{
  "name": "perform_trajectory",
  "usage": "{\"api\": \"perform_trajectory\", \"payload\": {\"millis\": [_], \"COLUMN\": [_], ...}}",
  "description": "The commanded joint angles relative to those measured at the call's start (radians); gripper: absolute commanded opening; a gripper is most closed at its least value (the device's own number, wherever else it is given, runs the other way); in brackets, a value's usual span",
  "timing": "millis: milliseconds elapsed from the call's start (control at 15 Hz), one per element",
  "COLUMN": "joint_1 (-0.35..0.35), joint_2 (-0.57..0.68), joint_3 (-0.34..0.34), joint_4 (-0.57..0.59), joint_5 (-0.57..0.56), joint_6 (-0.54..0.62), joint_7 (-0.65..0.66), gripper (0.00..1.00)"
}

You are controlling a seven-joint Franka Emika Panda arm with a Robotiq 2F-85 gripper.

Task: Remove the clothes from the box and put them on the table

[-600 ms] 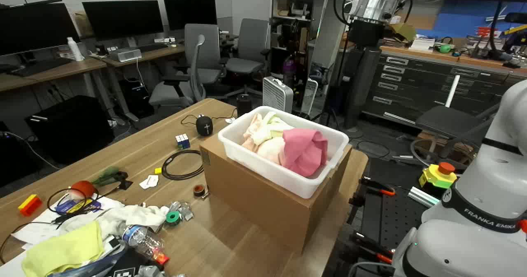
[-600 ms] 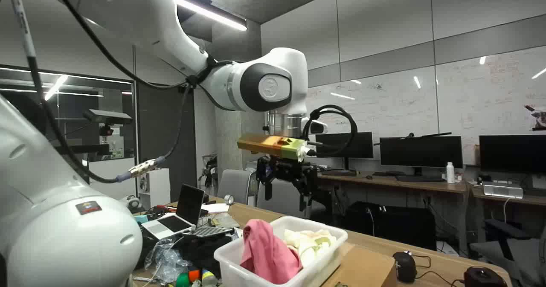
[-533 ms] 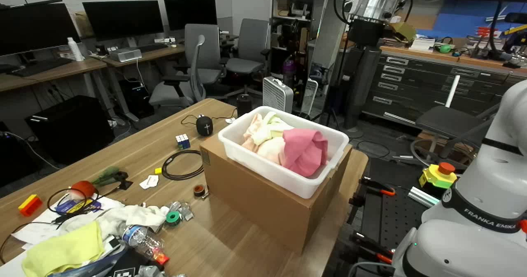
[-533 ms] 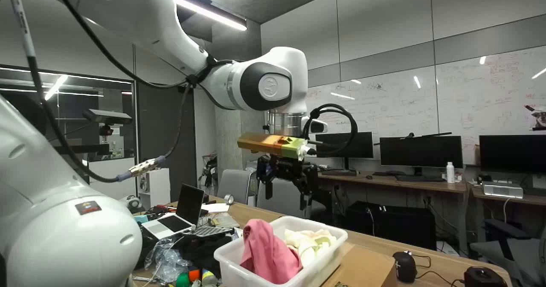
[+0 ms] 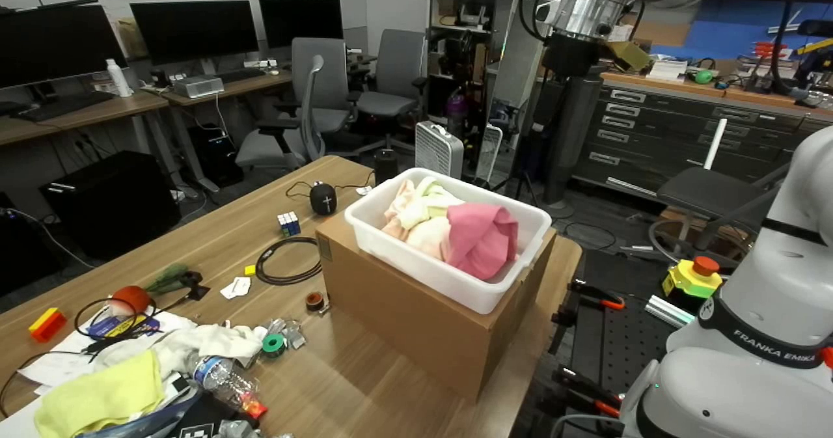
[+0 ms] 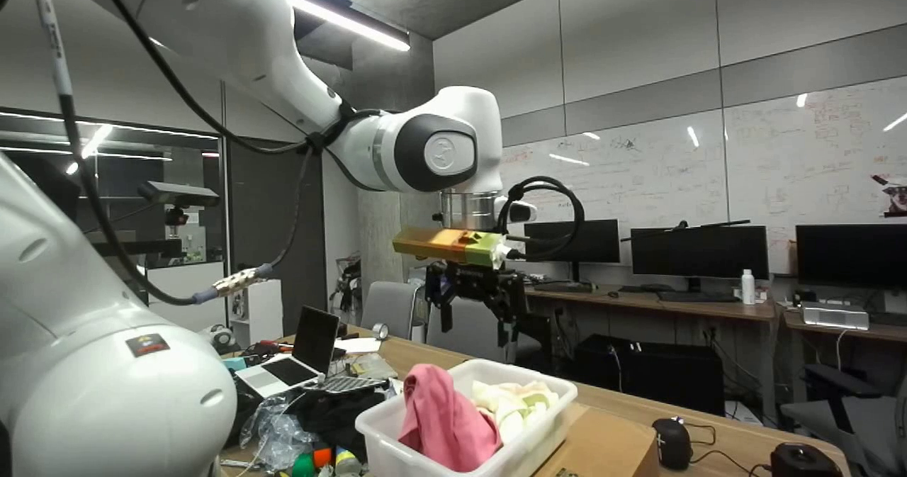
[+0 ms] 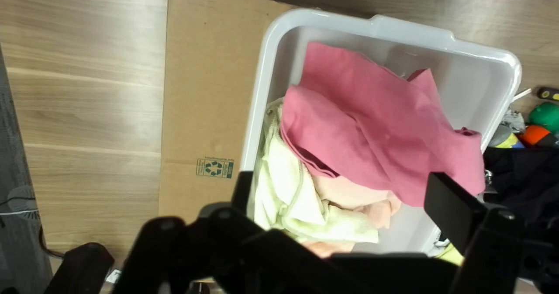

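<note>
My arm (image 6: 255, 45) just shifted slightly: likely lining up for pick. White bin (image 5: 423, 271) unmoved. Pink cloth (image 7: 375, 123) inside, partly over pale yellow cloth (image 7: 305, 200); both untouched. My gripper (image 7: 343, 193) above bin, spread wide, grasping nothing.

In an exterior view, the arm (image 6: 241, 34) is held raised and bent; from the wrist (image 6: 446, 144), the gripper (image 6: 475, 324) is pointed downward. In the wrist view, its two fingers (image 7: 241, 193) are spread well apart, their pads (image 7: 450, 204) turned toward each other.
</note>
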State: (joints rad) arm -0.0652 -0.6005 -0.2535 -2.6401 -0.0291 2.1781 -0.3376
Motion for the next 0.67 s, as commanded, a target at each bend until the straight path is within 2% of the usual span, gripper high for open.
{"api": "perform_trajectory", "payload": {"millis": [0,400,600], "joint_1": [0.027,0.098,0.150], "joint_2": [0.024,0.089,0.135], "joint_3": [0.048,0.103,0.088], "joint_4": [-0.007,0.019,0.051], "joint_5": [0.015,0.049,0.144], "joint_6": [0.075,0.008,-0.047], "joint_7": [0.006,0.007,-0.030], "gripper": [1.00,1.00,1.00]}}
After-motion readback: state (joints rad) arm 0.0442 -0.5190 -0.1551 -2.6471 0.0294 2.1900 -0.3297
